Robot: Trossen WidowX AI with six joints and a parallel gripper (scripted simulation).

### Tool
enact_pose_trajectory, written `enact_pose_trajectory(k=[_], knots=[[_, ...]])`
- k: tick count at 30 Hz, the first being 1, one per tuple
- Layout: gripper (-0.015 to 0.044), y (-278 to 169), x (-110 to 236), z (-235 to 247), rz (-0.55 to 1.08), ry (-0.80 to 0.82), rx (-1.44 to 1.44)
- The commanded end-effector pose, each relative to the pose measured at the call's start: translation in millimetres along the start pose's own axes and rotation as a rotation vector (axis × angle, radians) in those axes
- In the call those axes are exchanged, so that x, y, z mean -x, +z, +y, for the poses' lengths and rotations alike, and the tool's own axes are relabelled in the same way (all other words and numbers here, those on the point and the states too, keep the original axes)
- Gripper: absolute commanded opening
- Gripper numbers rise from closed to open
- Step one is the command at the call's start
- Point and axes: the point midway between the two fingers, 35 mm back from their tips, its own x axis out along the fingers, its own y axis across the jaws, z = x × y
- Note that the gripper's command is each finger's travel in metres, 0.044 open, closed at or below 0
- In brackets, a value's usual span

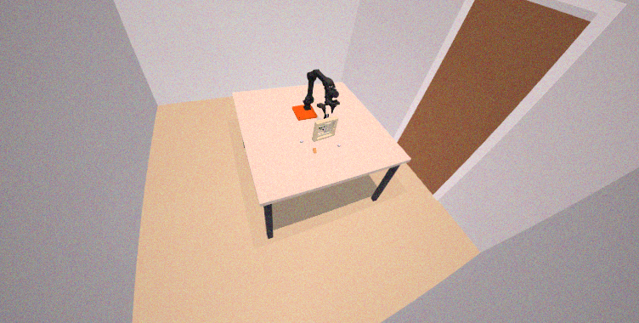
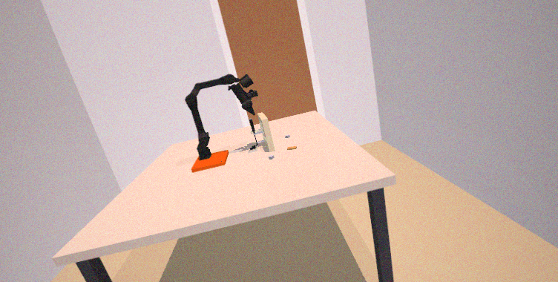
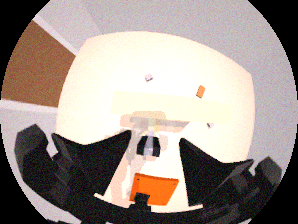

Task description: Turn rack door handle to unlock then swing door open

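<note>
The cream rack frame (image 1: 314, 134) (image 2: 267, 136) (image 3: 170, 106) stands upright on the table. No door panel shows swung out from it; the door's details are too small to read. The dark upright handle (image 1: 326, 116) (image 2: 251, 125) (image 3: 142, 146) stands off the rack on the arm's side. My gripper (image 1: 328, 112) (image 2: 254, 114) (image 3: 155, 136) is open and points steeply down, above the handle and close to the rack's top edge. In the wrist view the handle's top shows below and between the fingertips, nearer the left one. Nothing is between the fingers.
Beyond the rack lie a small orange block (image 1: 314, 150) (image 2: 291, 148) (image 3: 200, 91) and two small pale pieces, one on the brown door's side (image 1: 338, 144) (image 2: 287, 136) (image 3: 148, 77). The arm's base stands on an orange plate (image 1: 306, 116) (image 2: 214, 162) (image 3: 162, 188).
</note>
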Motion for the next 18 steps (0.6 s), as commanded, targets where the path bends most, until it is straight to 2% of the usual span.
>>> enact_pose_trajectory(k=[1,10,18], knots=[[0.0294,-6,1,2,0.085,-0.009,0.009],[0.0294,-19,6,7,0.269,-0.02,0.036],[0.0294,-21,2,7,0.287,-0.019,0.039]])
